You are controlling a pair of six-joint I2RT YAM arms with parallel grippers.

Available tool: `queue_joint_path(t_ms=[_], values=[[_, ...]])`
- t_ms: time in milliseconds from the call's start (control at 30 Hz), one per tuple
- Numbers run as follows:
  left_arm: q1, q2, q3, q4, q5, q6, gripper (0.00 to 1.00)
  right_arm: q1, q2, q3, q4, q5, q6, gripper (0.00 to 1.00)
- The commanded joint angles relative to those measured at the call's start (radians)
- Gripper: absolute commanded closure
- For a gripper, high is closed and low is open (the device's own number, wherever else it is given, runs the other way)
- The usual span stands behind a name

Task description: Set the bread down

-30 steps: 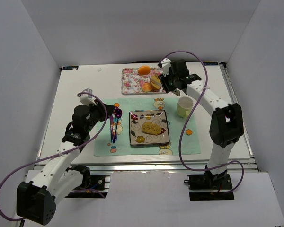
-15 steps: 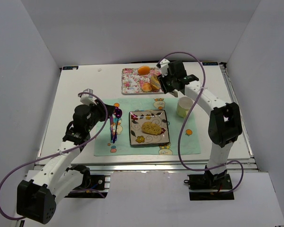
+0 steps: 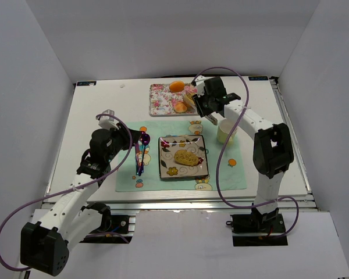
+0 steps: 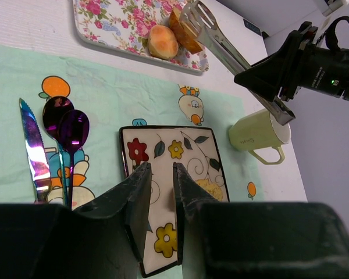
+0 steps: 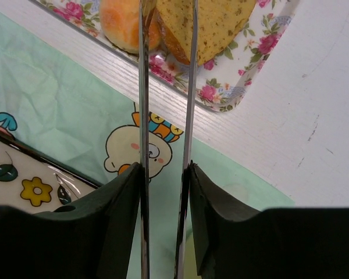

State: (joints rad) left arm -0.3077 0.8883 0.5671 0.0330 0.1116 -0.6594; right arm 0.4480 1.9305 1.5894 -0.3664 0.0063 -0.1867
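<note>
On the white table (image 3: 104,110), our right gripper (image 5: 166,174), clamped on the tongs (image 5: 142,87), has swung over the tray (image 3: 161,102) at twelve o'clock from the plate (image 3: 166,168), blades narrowing on the tan slice (image 5: 209,20). The loaf (image 3: 186,157) lies plated, so we judge the last pickup near. Our left gripper (image 4: 160,174) hangs parted, empty.

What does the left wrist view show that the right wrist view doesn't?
Left wrist only: the iridescent steel knife, two purple metal spoons, the pale green ceramic mug, an edge of the speckled olive-brown loaf on the square flower-patterned plate, and the head of the metal tongs at the tan-golden bread wedge.
Right wrist only: no extra object, just a close look at the wedge's speckled face behind the tong arms.
Both: the rectangular floral tray, the small peach-coloured round bread roll, the wedge, the tongs, the plate and the mint-green printed mat.
</note>
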Motion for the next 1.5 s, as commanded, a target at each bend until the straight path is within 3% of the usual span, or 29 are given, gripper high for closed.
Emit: queue_joint_path(t_ms=[0, 300, 867, 1067, 1200, 1300, 1467], values=[[0.001, -0.029, 0.004, -0.004, -0.013, 0.009, 0.68, 0.006, -0.087, 0.009, 0.050, -0.048, 0.029, 0.57], [0.001, -0.040, 0.002, -0.008, -0.015, 0.006, 0.68, 0.004, -0.111, -0.006, 0.041, -0.066, 0.026, 0.53], [0.002, -0.040, 0.004, -0.012, -0.016, 0.006, 0.68, 0.018, -0.088, -0.075, 0.043, 0.027, 0.032, 0.57], [0.001, -0.037, 0.007, -0.012, -0.016, 0.009, 0.68, 0.020, -0.071, -0.085, 0.037, 0.060, 0.027, 0.66], [0.002, -0.037, 0.011, -0.013, -0.018, 0.012, 0.68, 0.020, -0.083, -0.083, 0.034, 0.044, 0.026, 0.78], [0.002, -0.038, 0.011, -0.012, -0.020, 0.011, 0.68, 0.018, -0.136, -0.075, 0.032, 0.005, 0.024, 0.92], [0.002, -0.035, 0.013, -0.007, -0.018, 0.009, 0.68, 0.009, -0.283, -0.116, 0.049, -0.083, 0.003, 1.00]])
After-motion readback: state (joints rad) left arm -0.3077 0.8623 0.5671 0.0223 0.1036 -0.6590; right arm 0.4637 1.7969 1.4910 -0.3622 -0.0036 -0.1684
